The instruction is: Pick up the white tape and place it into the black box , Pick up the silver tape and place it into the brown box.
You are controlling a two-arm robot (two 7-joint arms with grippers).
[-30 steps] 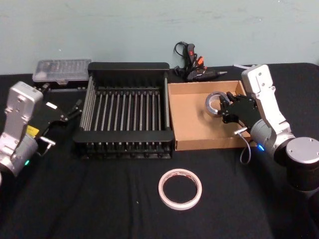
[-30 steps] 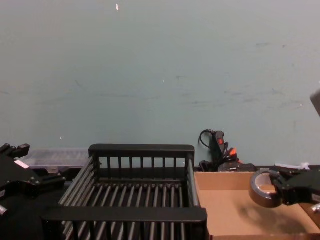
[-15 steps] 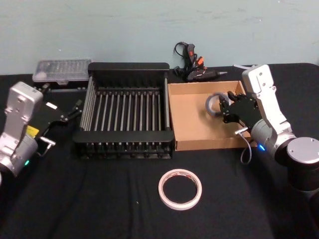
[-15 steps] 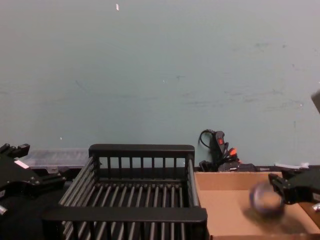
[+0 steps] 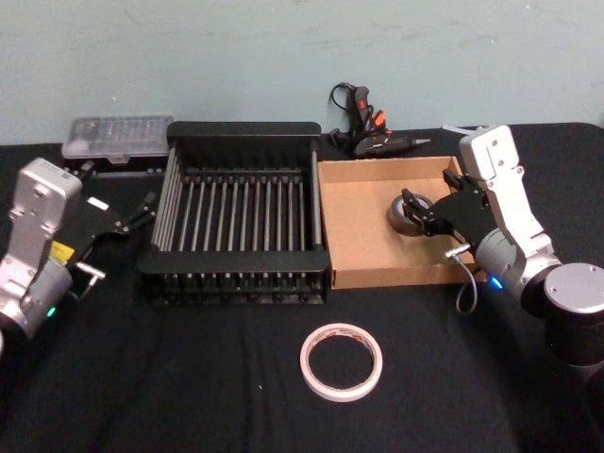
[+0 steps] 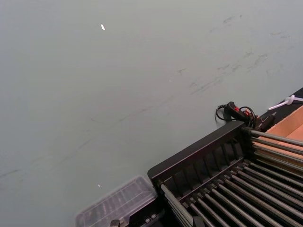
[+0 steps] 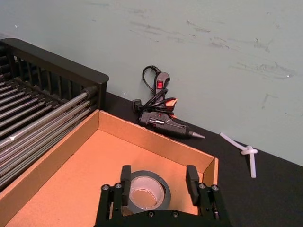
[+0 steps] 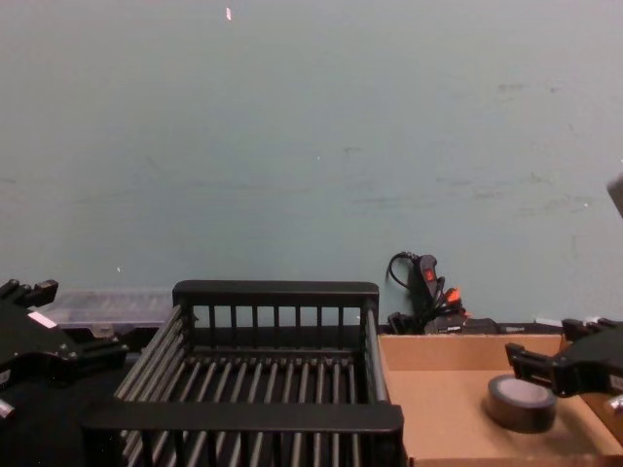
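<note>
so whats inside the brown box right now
The silver tape lies flat on the brown box floor, the open right gripper over it. The gripper hides the floor beneath it.

- I count two tape rolls: one white tape (image 5: 341, 360) on the black table (image 5: 189, 377), one silver tape (image 5: 406, 212) in the brown box (image 5: 363, 236).
- Two boxes: the brown one and one black box (image 5: 241, 212).
- One glue gun (image 5: 370, 132) at the wall.
- One clear case (image 5: 117, 135) at the back left.
- Two grippers: left gripper (image 5: 142, 209), right gripper (image 5: 423, 215).
</note>
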